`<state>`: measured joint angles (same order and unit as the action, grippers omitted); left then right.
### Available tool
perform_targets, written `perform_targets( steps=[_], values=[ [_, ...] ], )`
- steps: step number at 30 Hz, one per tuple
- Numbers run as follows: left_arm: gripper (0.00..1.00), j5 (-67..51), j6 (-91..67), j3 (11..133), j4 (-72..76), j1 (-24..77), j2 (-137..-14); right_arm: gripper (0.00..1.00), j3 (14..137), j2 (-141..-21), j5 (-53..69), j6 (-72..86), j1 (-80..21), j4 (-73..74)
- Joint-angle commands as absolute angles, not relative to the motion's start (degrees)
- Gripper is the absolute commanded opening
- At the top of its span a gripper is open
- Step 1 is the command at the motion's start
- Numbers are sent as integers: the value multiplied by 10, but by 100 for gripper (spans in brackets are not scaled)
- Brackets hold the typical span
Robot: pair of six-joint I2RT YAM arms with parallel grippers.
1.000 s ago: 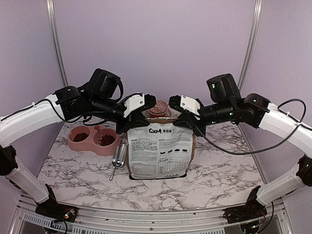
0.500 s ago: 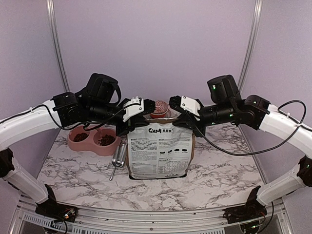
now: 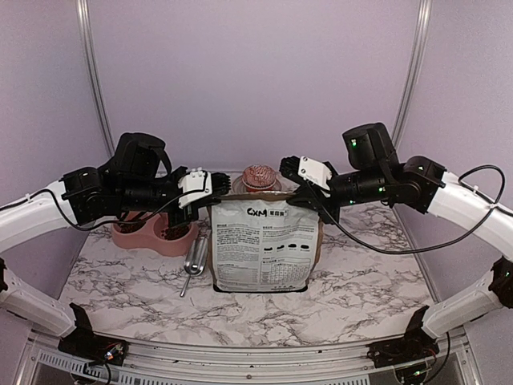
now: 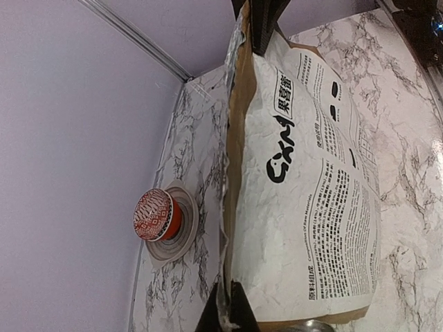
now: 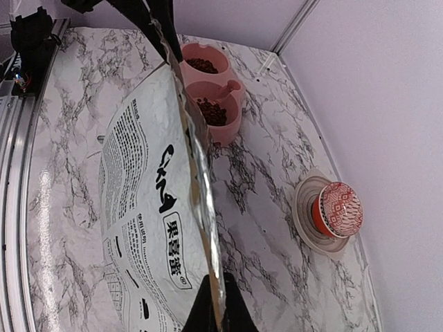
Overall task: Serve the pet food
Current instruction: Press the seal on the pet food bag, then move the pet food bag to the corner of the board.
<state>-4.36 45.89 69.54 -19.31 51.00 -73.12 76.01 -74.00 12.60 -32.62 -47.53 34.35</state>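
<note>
The bag [image 3: 263, 245] stands upright at the middle of the table [image 3: 361, 273], printed face toward the near edge, held at both top corners. The left fingers [image 4: 242, 315] are pressed together on the bag's top left corner, pinching the paper and its foil lining. The right fingers [image 5: 199, 315] pinch the top right corner the same way. The top edge runs in a nearly straight line between the two grips. From these views the mouth shows only as a thin silvery seam, and whether it is open at all I cannot tell.

The kibble [image 5: 211, 111] lies in a pink double bowl [image 5: 232, 128] toward the table's left edge and back of middle. There is a small dark heap in each of its two wells (the right wrist view shows both). In the top view the left arm crosses over the bowl and hides part of it.

A metal scoop [image 3: 194, 255] lies on the table between bowl and bag — just beside the bag's left side, its handle pointing toward the near edge.

Behind the bag, near the back edge, a red-and-white patterned bowl sits on a small round dish [image 4: 181, 242] — apart from the bag, not touching it.
</note>
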Motion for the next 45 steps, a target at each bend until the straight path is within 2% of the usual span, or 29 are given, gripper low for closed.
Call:
perform_targets(
  steps=[1,9,18,24,29,32,41,45],
  values=[
    [0,6,464,684,-191,501,-717,0,778,-697,75,-319,-465,294],
    [0,113,479,636,-94,500,-700,0,719,-659,-162,-335,-464,167],
    [0,158,494,565,47,500,-655,0,754,-682,-283,-285,-418,159],
    [0,115,481,585,3,499,-674,0,752,-682,-279,-293,-417,146],
    [29,85,475,589,-19,499,-679,0,757,-684,-281,-309,-407,114],
    [41,81,475,590,-25,498,-681,0,766,-689,-270,-314,-396,95],
    [63,95,456,595,-23,483,-679,0,807,-731,-291,-337,-347,63],
    [93,90,440,598,-18,470,-680,0,828,-754,-309,-343,-306,47]
  ],
)
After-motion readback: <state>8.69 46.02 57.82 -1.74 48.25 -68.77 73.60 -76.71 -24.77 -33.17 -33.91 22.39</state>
